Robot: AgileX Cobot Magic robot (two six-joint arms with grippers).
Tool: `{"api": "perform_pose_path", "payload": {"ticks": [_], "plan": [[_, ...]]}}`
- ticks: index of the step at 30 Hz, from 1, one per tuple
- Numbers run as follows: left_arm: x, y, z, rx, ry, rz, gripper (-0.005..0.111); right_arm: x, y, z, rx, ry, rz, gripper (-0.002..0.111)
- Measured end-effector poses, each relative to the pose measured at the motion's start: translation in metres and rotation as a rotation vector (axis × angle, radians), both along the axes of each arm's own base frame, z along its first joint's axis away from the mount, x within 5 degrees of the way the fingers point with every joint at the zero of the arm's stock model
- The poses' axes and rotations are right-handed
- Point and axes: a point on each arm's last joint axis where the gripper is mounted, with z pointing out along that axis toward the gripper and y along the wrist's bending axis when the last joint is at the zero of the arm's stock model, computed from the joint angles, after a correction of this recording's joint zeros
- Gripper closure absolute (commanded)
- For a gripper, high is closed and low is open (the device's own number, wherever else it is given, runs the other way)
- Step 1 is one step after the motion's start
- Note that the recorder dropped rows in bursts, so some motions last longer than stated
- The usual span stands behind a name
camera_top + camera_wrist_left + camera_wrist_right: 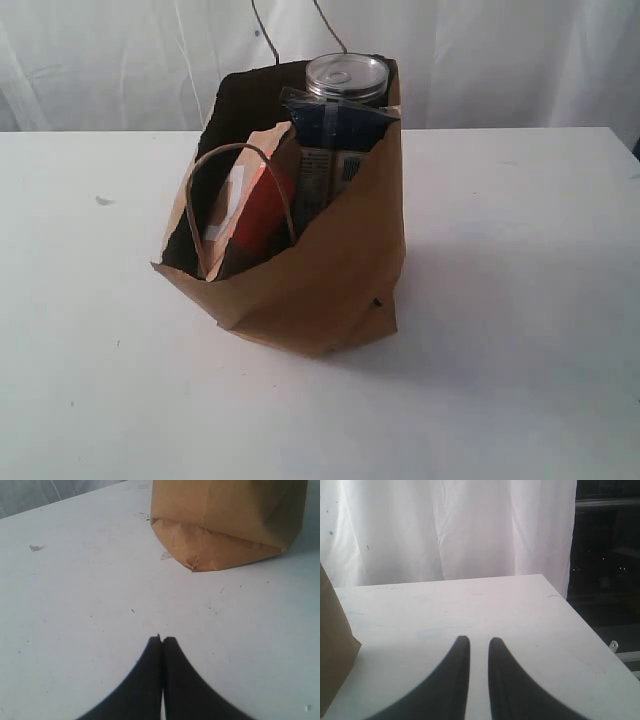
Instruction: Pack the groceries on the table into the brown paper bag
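The brown paper bag stands on the white table, leaning, with its mouth open. Groceries sit inside it: a dark can with a silver lid sticks out at the top, a dark-blue packet lies in front of it, and an orange bottle and a white carton are lower down. My left gripper is shut and empty over bare table, short of the bag's base. My right gripper has its fingers slightly apart with nothing between them, and the bag's edge is off to one side. Neither arm shows in the exterior view.
A white curtain hangs behind the table. The table's far edge and corner show in the right wrist view, with a dark gap beyond. The bag's loop handle stands up at its mouth.
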Motion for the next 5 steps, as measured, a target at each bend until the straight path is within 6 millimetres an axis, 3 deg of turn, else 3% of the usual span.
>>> {"api": "perform_pose_path", "payload": {"ticks": [5], "plan": [[0.0000,0.0000,0.0000,0.000,0.000,0.000,0.106,0.0000,0.0000,0.0000,0.000,0.000,0.000,0.095]]}}
